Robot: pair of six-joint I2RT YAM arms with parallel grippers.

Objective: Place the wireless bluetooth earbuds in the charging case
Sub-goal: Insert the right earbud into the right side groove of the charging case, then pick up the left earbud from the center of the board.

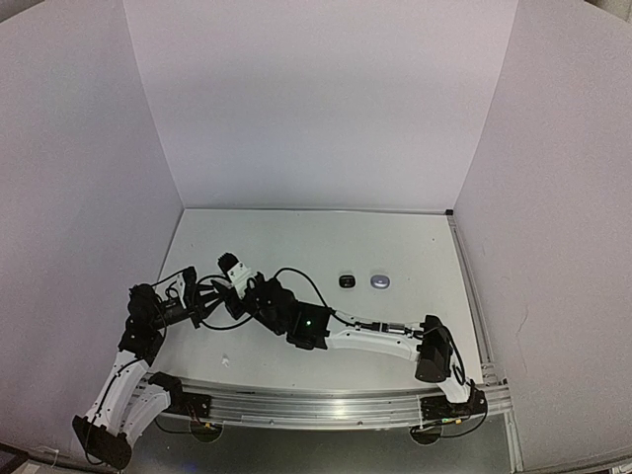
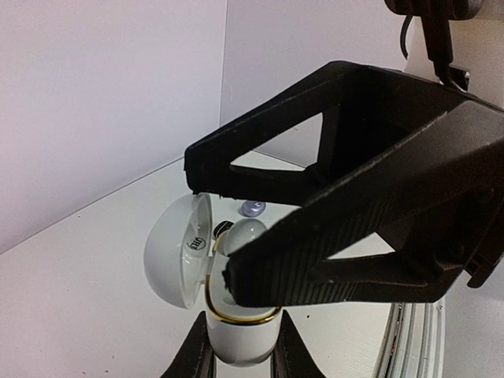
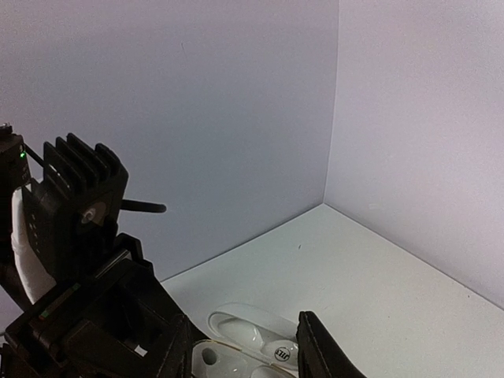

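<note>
My left gripper (image 2: 241, 358) is shut on a white charging case (image 2: 240, 342) with a gold rim, held upright. The case's lid (image 2: 177, 248) hangs open to the left. A rounded white earbud (image 2: 246, 234) sits in the far end of the case. My right gripper (image 3: 244, 350) hovers right over the case, open, with a black finger (image 3: 323, 350) on each side and nothing held. Its broad fingers (image 2: 339, 244) hide most of the case's inside in the left wrist view. In the top view both grippers meet at the left, left gripper (image 1: 210, 296), right gripper (image 1: 237, 288).
A small black case (image 1: 347, 281) and a silvery grey case (image 1: 379, 281) lie side by side mid-table, right of the grippers. A tiny white speck (image 1: 225, 361) lies near the front rail (image 1: 326, 403). White walls close in the table on three sides.
</note>
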